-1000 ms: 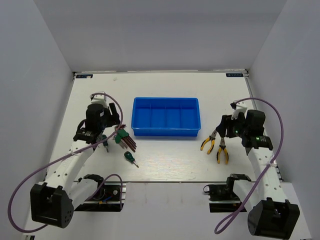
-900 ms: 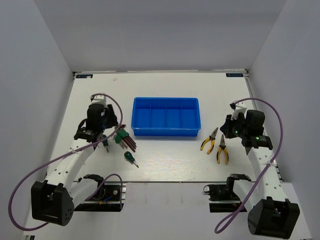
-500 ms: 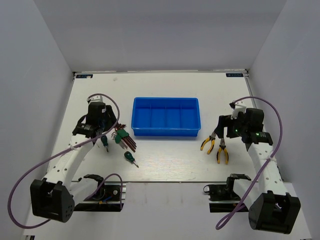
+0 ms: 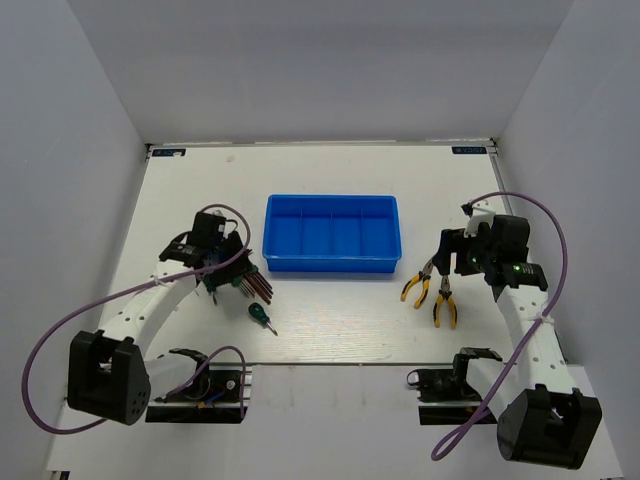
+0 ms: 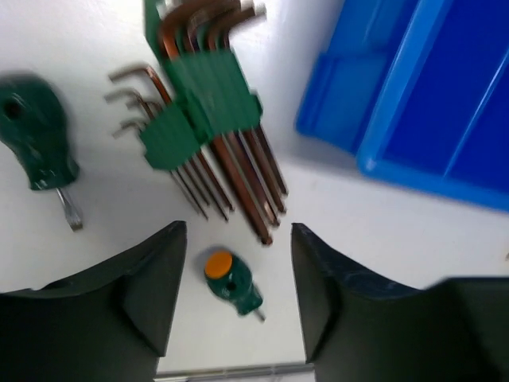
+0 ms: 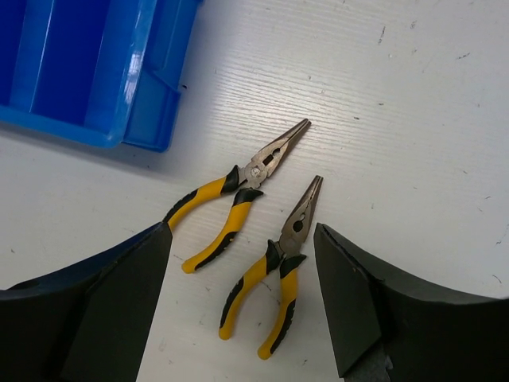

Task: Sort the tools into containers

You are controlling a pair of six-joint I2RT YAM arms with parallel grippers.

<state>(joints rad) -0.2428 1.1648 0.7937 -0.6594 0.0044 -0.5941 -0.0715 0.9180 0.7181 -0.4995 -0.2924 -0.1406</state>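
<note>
L gripper (image 5: pixel 238 231) spread wide, empty, over hex keys (image 5: pixel 203 103) by tray (image 4: pixel 332 263). R gripper (image 6: pixel 242 231) wide, empty, over pliers (image 6: pixel 238 199) nr bench (image 4: pixel 330 335) right edge.

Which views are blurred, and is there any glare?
Left wrist: smeared throughout, with the hex keys and the tray edge soft. Right wrist: sharp, pliers crisp, with a white glare streak on the tray wall. Top external: sharp and evenly lit.
</note>
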